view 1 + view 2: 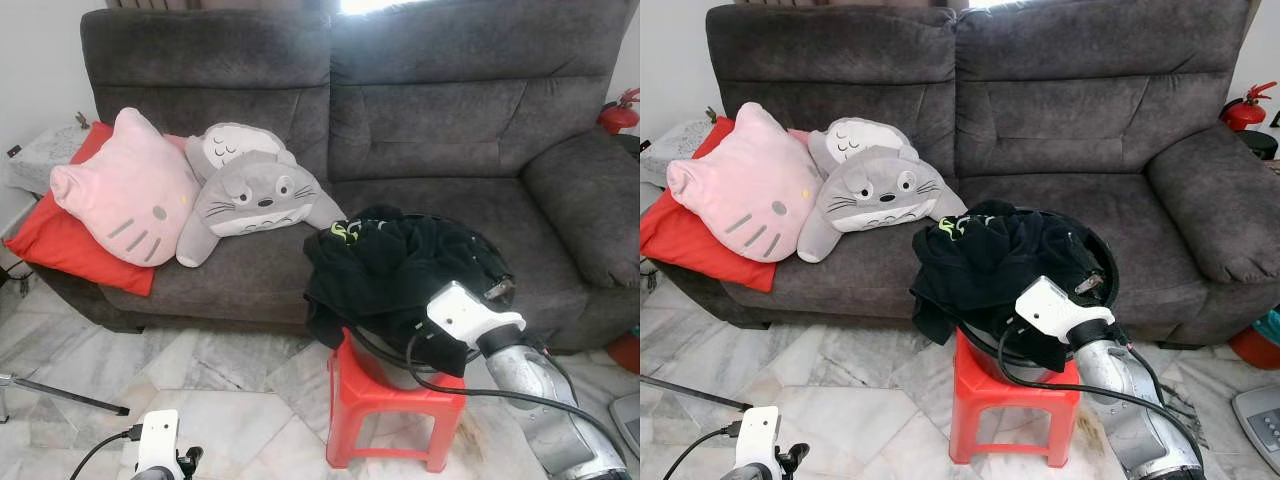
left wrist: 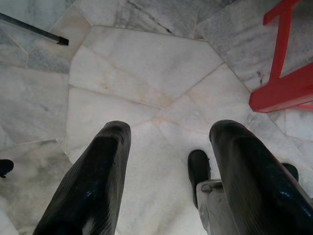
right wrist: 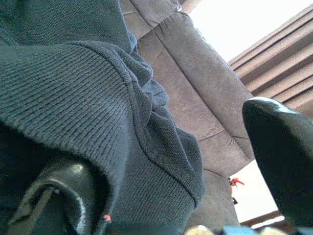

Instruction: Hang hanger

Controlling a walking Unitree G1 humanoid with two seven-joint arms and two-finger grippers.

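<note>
Reaching into black clothing heaped in a basin on a red stool, the right end effector spreads around knit fabric — no hanger visible; left end effector, released, idles above floor. Next: grip securely.

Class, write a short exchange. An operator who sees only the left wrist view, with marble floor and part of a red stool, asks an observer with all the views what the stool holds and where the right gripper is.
Operator: What is on the stool?
Observer: The stool carries a dark basin heaped with black clothes, in front of a grey sofa.
Operator: Where is the right gripper?
Observer: The right gripper is in the clothes, fingers apart, with knit cloth draped over one finger.
</note>
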